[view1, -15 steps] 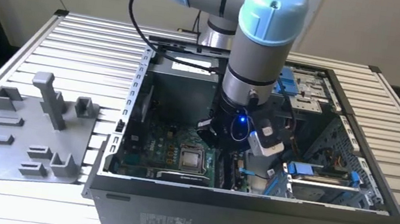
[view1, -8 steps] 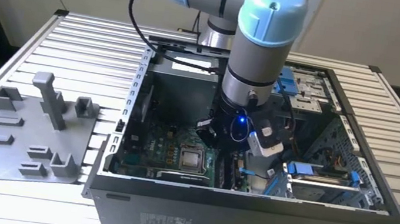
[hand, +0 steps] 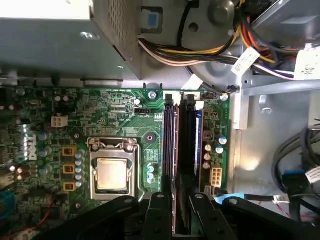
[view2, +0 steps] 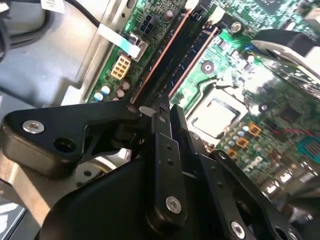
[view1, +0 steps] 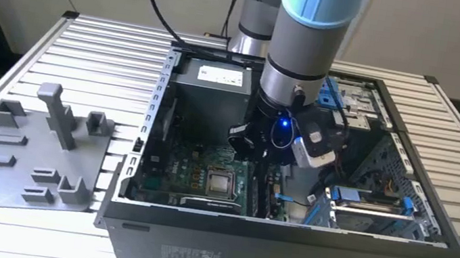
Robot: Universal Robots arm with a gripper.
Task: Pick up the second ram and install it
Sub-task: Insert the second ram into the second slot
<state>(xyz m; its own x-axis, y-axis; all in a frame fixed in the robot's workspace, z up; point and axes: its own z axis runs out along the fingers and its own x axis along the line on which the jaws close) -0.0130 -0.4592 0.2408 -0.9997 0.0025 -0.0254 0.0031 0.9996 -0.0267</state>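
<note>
We see the open computer case [view1: 292, 200] from above and off the arm; both wrist views sit close over its motherboard [hand: 100, 115], sharing the processor socket [view2: 215, 117].

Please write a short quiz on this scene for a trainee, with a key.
1. Where does the grey fixture plate lie? A) on the motherboard B) on the table, at the exterior view's left of the computer case C) on the arm
2. True or false: the pincer hangs above the fixture plate.
3. In the first wrist view, which square silver part sits beside the memory slots?
Key: 1 B; 2 false, the pincer is inside the computer case; 3 the processor chip.
</note>
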